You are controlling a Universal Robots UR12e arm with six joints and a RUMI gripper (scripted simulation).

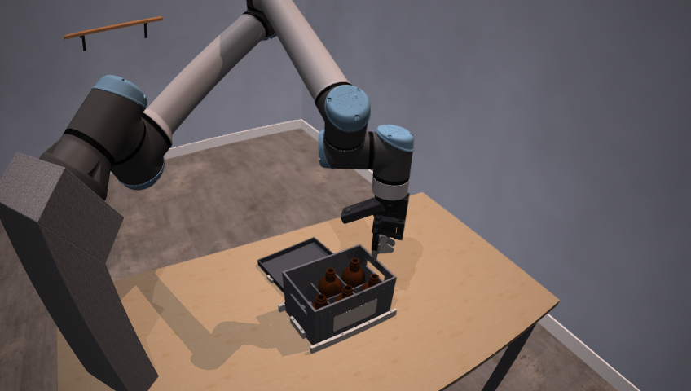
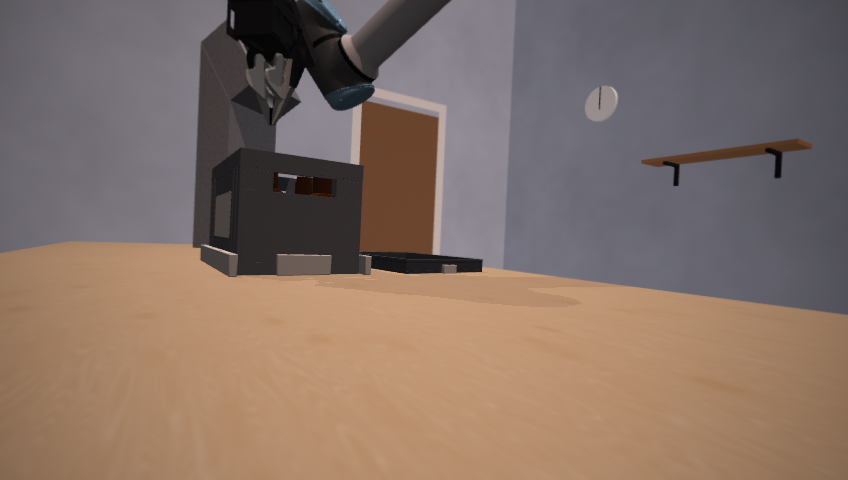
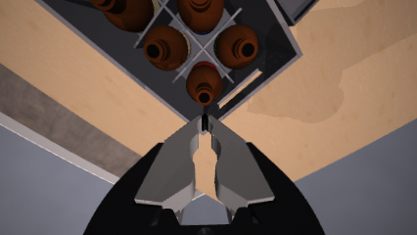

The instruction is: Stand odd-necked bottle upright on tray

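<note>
The dark crate (image 1: 322,325) (image 2: 300,228) (image 3: 122,70) stands upright and holds five brown bottles, four of them (image 1: 330,284) (image 1: 354,274) (image 1: 347,292) (image 1: 320,300) plain to see besides the corner one. The bottle with a red band (image 1: 373,280) (image 3: 204,87) stands at the corner nearest the gripper. No neck plainly differs in these views. My gripper (image 1: 375,258) (image 2: 271,120) (image 3: 205,115) is shut with nothing between its fingertips, above the crate's end, close beside the red-banded bottle in the wrist view. The low black tray (image 1: 296,260) (image 2: 429,265) lies beside the crate, with no bottle on it.
Pale strips (image 1: 354,331) (image 2: 303,265) lie around the crate's base. Thin dividers (image 3: 203,48) separate the bottles inside. The crate's walls rise about as high as the bottle tops. The crate and tray stand on the wooden table (image 1: 465,285) (image 2: 416,380).
</note>
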